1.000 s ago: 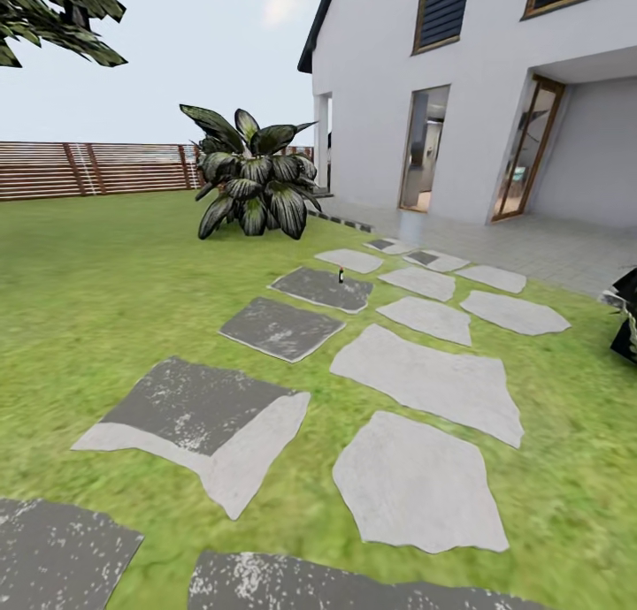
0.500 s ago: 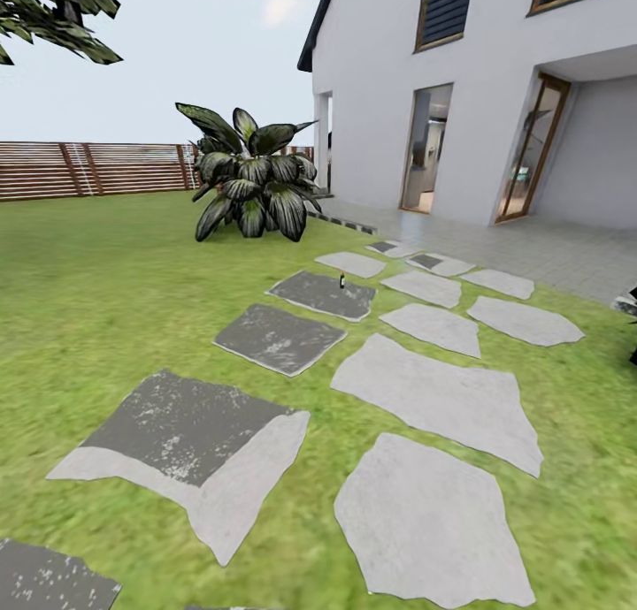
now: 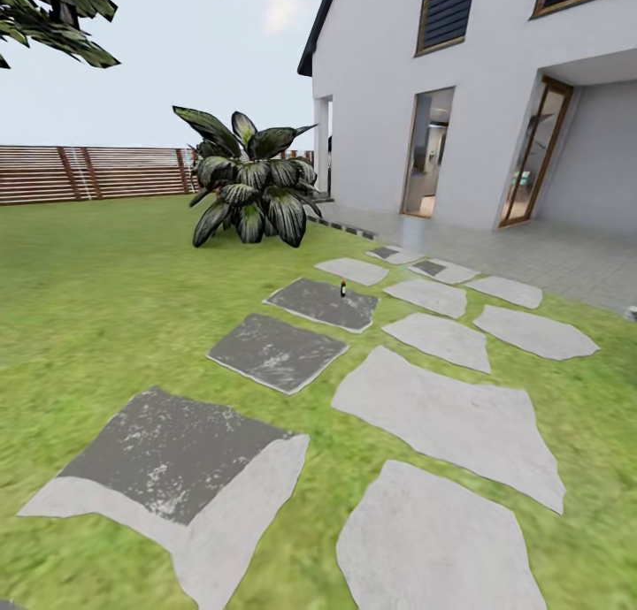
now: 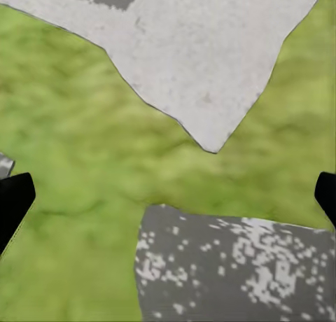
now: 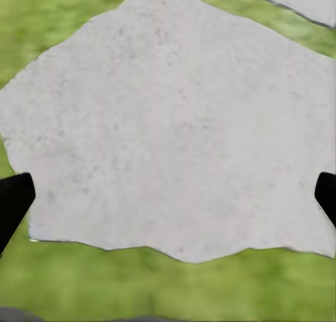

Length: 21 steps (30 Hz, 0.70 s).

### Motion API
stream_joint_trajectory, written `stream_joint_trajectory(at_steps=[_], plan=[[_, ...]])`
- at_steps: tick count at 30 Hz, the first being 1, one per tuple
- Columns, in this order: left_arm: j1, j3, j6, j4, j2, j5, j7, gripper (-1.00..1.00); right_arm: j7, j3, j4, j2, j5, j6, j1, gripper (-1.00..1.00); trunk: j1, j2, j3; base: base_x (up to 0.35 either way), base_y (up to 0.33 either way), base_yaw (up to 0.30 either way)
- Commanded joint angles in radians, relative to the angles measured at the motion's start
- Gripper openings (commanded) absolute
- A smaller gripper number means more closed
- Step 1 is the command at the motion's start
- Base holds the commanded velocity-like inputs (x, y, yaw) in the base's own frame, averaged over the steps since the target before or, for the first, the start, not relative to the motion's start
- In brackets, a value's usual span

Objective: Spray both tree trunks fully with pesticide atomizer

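The pesticide atomizer (image 3: 342, 288) is a tiny dark bottle standing upright on a dark grey stepping stone (image 3: 320, 302), far ahead in the garden lawn (image 3: 106, 292). Dark green foliage (image 3: 53, 13) overhangs the upper left corner of the head view; the tree trunks are out of view. My left gripper (image 4: 168, 203) is open above grass and stone edges, its black fingertips (image 4: 12, 204) wide apart with nothing between them. My right gripper (image 5: 168, 203) is open too, over a pale stone slab (image 5: 175, 119).
Pale and dark stepping stones (image 3: 442, 415) run from near me toward the white house (image 3: 460, 88) and its paved terrace (image 3: 548, 256). A round leafy bush (image 3: 252, 190) stands beyond the atomizer. A brown slat fence (image 3: 88, 172) closes the lawn at the far left.
The whole view has advanced along the stone path: stones slide nearer and lower, and the atomizer sits slightly closer. A black object at the right edge has left the view.
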Motion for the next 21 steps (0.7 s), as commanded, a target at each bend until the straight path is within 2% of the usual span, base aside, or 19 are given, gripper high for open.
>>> stream_joint_trajectory(at_steps=[1,21], plan=[[0.0,0.0,0.0,0.0,0.0,0.0,0.0,1.0,0.0,0.0,0.0,0.0,0.0,0.0,0.0,1.0,0.0,0.0,0.0,0.338,0.0,0.0],[0.0,0.0,0.0,0.0,-0.001,0.0,0.0,1.0,-0.001,0.0,0.0,0.0,0.0,0.0,0.0,1.0,0.0,0.0,0.0,0.338,0.0,0.0]])
